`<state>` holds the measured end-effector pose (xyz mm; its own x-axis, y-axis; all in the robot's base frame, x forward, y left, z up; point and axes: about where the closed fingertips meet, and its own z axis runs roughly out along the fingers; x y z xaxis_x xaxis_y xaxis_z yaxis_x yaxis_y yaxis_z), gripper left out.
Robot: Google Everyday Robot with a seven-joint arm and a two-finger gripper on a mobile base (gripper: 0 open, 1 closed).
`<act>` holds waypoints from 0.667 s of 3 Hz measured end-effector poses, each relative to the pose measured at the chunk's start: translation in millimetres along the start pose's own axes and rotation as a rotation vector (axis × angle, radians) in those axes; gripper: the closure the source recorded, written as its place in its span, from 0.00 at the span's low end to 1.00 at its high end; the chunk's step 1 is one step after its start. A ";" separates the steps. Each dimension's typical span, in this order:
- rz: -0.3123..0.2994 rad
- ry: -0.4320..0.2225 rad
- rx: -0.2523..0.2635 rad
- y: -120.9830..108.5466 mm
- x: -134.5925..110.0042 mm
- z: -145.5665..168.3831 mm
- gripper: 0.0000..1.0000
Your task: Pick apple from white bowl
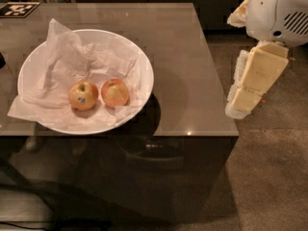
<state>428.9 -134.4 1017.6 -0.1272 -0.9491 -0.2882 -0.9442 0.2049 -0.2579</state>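
The white bowl (139, 57) sits on the left half of a brown table, lined with crumpled white paper (67, 64). Two apples lie side by side near its front. The left one is the apple (83, 96), yellow-orange with a small dark sticker on its side. The right one (115, 93) is redder and has no sticker. My gripper (244, 100) hangs off the table's right edge, well to the right of the bowl, its pale fingers pointing down and to the left. It holds nothing.
The glossy brown table (183, 57) has its front edge just below the bowl and its right edge beside my arm. A black-and-white marker tag (18, 9) lies at the far left corner. Concrete floor (269, 177) is to the right.
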 end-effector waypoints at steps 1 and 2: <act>-0.006 -0.024 -0.002 -4.1 -9.6 6.3 0.00; -0.025 -0.062 -0.036 -11.3 -29.8 17.7 0.00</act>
<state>448.8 -104.1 1012.8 -0.0853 -0.9368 -0.3394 -0.9574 0.1713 -0.2324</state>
